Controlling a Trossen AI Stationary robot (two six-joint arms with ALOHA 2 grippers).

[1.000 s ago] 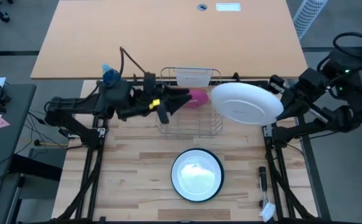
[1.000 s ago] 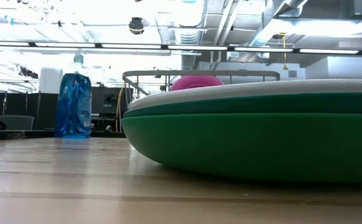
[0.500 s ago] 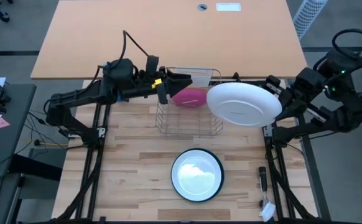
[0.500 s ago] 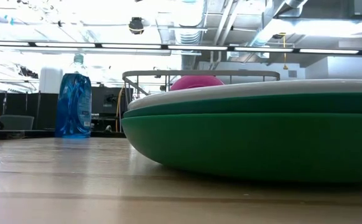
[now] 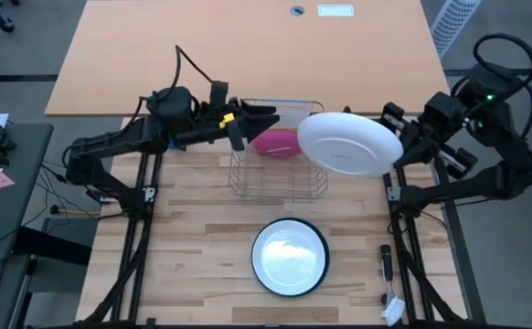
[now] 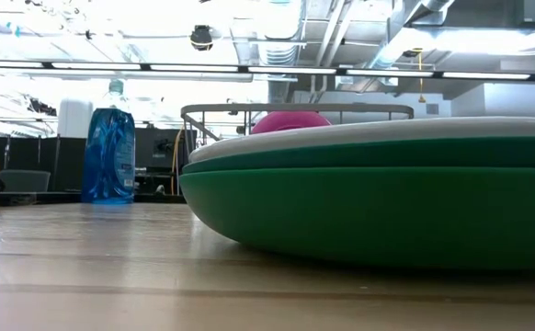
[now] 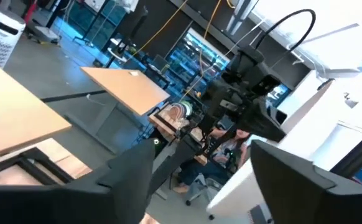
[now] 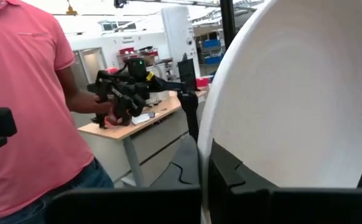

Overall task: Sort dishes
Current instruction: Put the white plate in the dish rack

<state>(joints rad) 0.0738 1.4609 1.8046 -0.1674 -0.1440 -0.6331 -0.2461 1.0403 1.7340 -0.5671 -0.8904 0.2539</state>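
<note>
Nearest the front edge of the tabletop (image 5: 193,265): dark green plate (image 6: 378,216) lying flat, with the white plate with dark rim (image 5: 290,257) stacked on top of it; low view shows the two nested, green below, pale rim above.

Further back: wire dish rack (image 5: 279,178) with the magenta-pink plate (image 5: 280,143) standing in it; its pink top shows above the rack rail in the low view.

Right end effector (image 5: 399,137) clamped on the edge of the white plate (image 5: 349,145), held in the air, tilted, over the rack's right side.

Left end effector (image 5: 261,117) above the rack's far-left corner, fingers apart, empty.

Blue dish-soap bottle (image 6: 109,149) upright at far left of tabletop.

Person in a pink shirt (image 8: 32,112) beyond the table
</note>
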